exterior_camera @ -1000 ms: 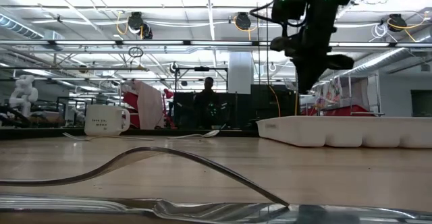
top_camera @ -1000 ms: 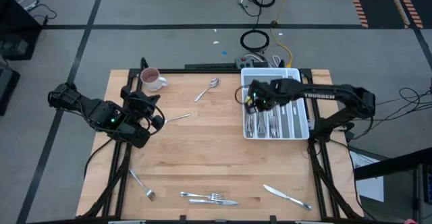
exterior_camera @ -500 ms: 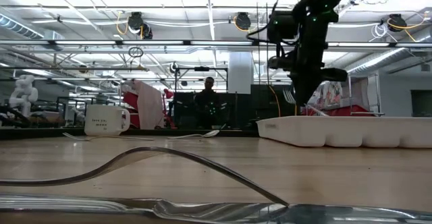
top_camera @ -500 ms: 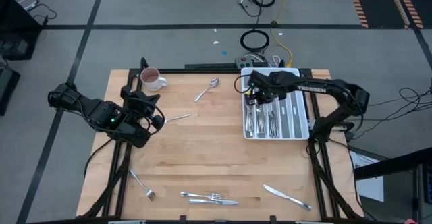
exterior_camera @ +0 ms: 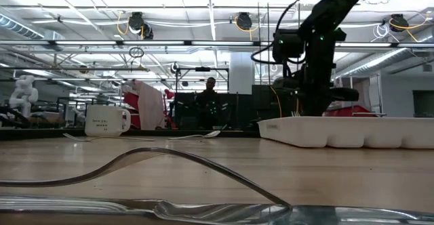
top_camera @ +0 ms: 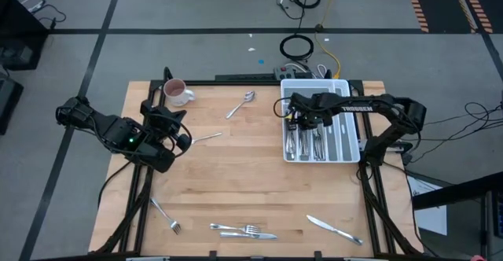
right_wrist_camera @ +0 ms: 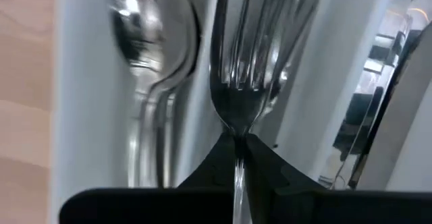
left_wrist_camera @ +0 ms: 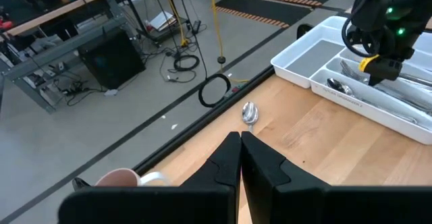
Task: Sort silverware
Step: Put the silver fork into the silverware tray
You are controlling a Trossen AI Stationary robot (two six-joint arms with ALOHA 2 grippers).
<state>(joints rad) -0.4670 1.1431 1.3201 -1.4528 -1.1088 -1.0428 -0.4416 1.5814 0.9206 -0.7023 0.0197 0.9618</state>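
Observation:
My right gripper (top_camera: 302, 121) hangs over the white tray (top_camera: 346, 146) at the table's right, shut on a silver fork (right_wrist_camera: 237, 82). The fork's tines hang low over the tray's compartment of forks (right_wrist_camera: 283, 21), beside the compartment of spoons (right_wrist_camera: 152, 55). In the low view the gripper (exterior_camera: 309, 110) dips behind the tray's wall (exterior_camera: 339, 133). My left gripper (top_camera: 185, 139) waits shut at the table's left, holding nothing. Loose silverware lies flat on the table: a spoon (top_camera: 242, 104), two forks (top_camera: 240, 229) and two knives (top_camera: 334, 228). My right gripper pinches the fork's neck (right_wrist_camera: 237, 143), just behind the head, between its two fingers. The fingers come from above, pointing steeply down, and the fork runs along them with its tines beyond the fingertips. Whether the tines touch the forks in the tray, I cannot tell.
A white mug (top_camera: 178, 93) stands at the far left corner. One more slim silver piece (top_camera: 206, 137) lies near my left gripper. The table's middle is bare wood. A person stands in the room far beyond the table (exterior_camera: 210, 99).
My right gripper has come down with the fork, from well above the tray to just over its compartments, and has rolled slightly. It has stayed shut on the fork.

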